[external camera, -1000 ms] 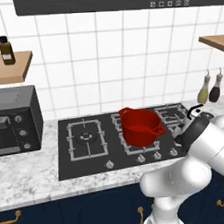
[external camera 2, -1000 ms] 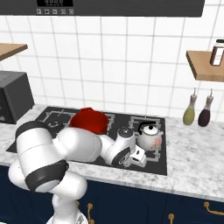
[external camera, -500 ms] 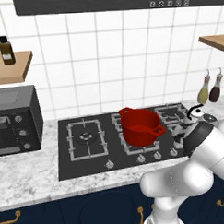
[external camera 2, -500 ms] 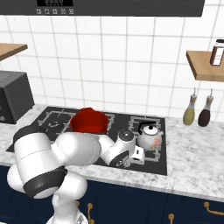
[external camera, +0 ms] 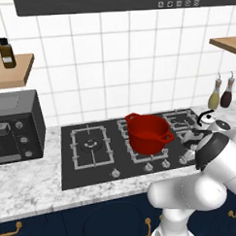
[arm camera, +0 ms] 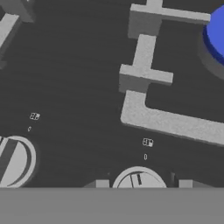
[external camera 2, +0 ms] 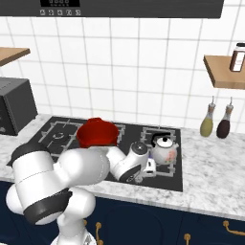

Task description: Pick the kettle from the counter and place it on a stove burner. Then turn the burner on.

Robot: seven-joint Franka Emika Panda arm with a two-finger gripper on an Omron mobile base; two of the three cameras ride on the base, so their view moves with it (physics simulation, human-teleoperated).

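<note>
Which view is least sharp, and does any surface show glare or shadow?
Hand view: soft and grainy, the knob markings blurred. Left base view: even lighting, no sheen on the red pot. Right base view: the kettle is clear, with a faint shadow on the stove.

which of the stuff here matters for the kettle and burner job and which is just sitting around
Part of the job:
kettle, on the right burner
stove
knob between the gripper fingertips
counter

Just lying about:
red pot
microwave
two bottles on the counter
shelf bottle
</note>
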